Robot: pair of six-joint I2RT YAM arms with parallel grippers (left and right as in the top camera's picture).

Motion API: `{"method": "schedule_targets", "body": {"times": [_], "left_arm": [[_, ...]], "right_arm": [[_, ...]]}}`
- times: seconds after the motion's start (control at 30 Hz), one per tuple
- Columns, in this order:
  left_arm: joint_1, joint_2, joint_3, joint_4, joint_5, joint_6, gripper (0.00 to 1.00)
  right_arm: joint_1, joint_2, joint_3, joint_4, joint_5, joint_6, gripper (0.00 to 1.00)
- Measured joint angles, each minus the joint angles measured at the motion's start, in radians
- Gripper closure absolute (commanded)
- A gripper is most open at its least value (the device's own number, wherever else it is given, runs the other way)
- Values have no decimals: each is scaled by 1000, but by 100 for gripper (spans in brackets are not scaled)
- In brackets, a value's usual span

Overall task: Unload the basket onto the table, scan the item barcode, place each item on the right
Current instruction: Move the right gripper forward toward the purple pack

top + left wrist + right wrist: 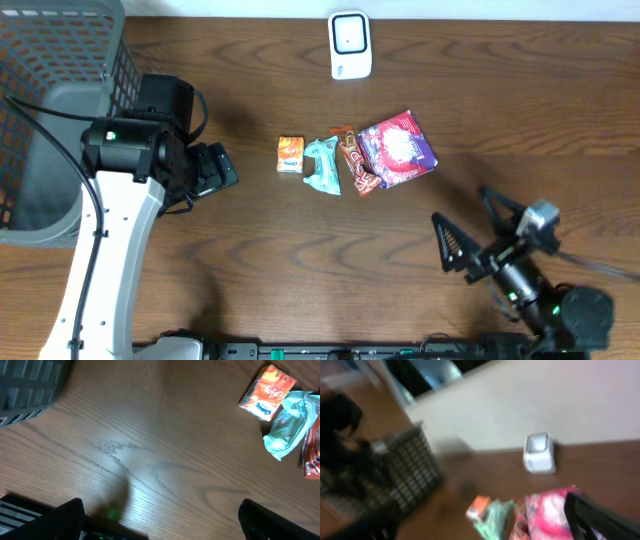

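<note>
Left gripper (216, 170) spread wide, empty, beside small orange tissue packet (290, 154); right gripper (474, 226) spread wide, empty, near pink-purple foil pouch (398, 149).

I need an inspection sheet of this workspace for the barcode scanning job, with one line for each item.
Surface: brown wooden table, no spill seen.
Job's things: white scanner at the far edge. In a close row at the middle lie an orange packet, teal packet, red wrapper and pink bag.
Clutter: nothing seen.
Grippers: left gripper open, left of the row; right gripper open, right of it and nearer. Both hold nothing.
Cables: black cable along the left arm.
Surroundings: grey basket at far left; pale wall behind the table.
</note>
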Motion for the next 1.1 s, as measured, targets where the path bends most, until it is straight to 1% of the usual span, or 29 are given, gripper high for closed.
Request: {"method": "schedule_targets", "body": {"times": [0.07,0.1,0.2,0.3,0.37,0.5,0.63,0.77,1.1], "left_arm": [[0,0,0,0,0,0,2],[0,0,0,-1,0,0,2],[0,0,0,0,1,0,2],[1,0,0,0,0,0,2],[1,0,-1,-1,1,0,2],[1,0,-1,0,0,0,2],[1,0,-1,0,0,0,2],[0,0,-1,0,0,0,2],[0,0,-1,0,0,0,2]], "right_arm": [[0,96,122,-124,31,-91,1],[0,136,169,-159,40,-124,1],[0,300,366,-388,80,-244,1],[0,470,546,-582,102,-330,1],[0,591,661,-710,112,-375,1],[0,796,824,-876,99,-415,1],[0,916,860,-924,23,-433,1],[0,990,860,-937,-57,-437,1],[0,1067,860,-898,-111,-441,1]]}}
